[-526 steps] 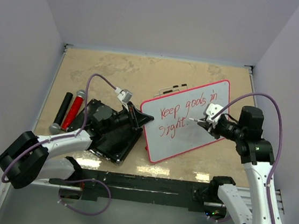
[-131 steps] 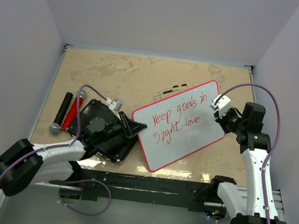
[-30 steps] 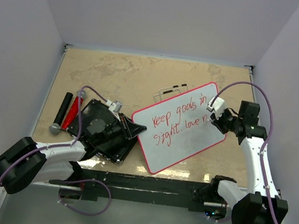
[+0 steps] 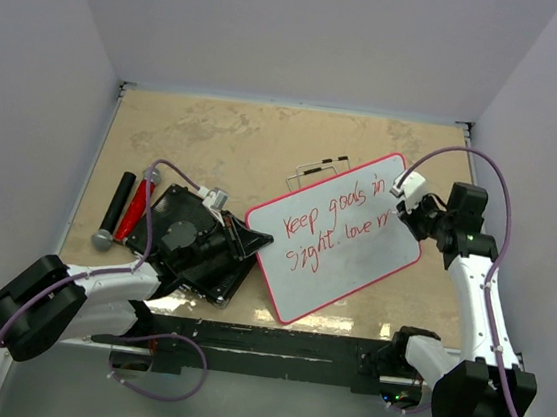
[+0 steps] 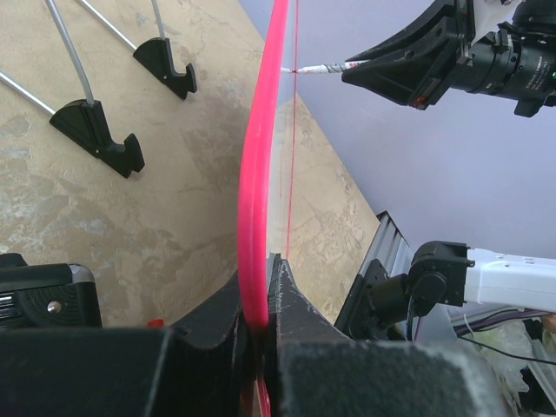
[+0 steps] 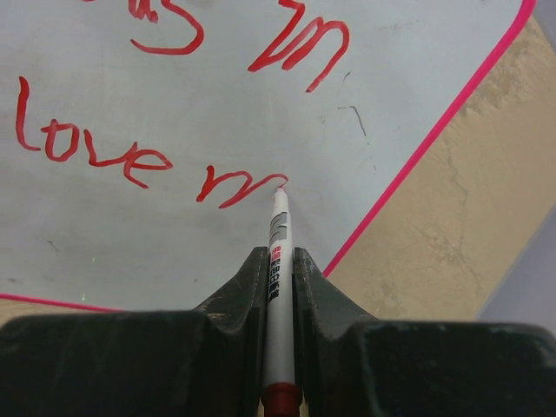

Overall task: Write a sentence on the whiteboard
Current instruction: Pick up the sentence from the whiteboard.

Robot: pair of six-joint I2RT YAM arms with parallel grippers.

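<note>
While the marker (image 6: 278, 261) has its tip at the end of an "m" begun after "love", the right claw (image 6: 278, 257) pinches the pen's barrel tightly between its two fingers. The left claw (image 5: 261, 271) is pressed together on the red rim of the whiteboard (image 4: 347, 272) at its left corner. The board sits on the table (image 4: 217, 131) right of centre, turned at a slant, just beside a black slab (image 4: 188, 249) under the left arm; whether it lies fully flat cannot be told. The sentence (image 4: 332, 227) runs in two red lines, reading roughly "Keep goals in sight, love m". The word in hand looks barely started, and little white is left between the tip and the right rim. The next strokes would best be small and close-set, or the line should drop below "sight", where the board is bare. Pressure should probably stay light and even so the tip glides rather than skids. The left claw's hold on the rim matters, since a sideways stroke could shove the board and smear the letters.
</note>
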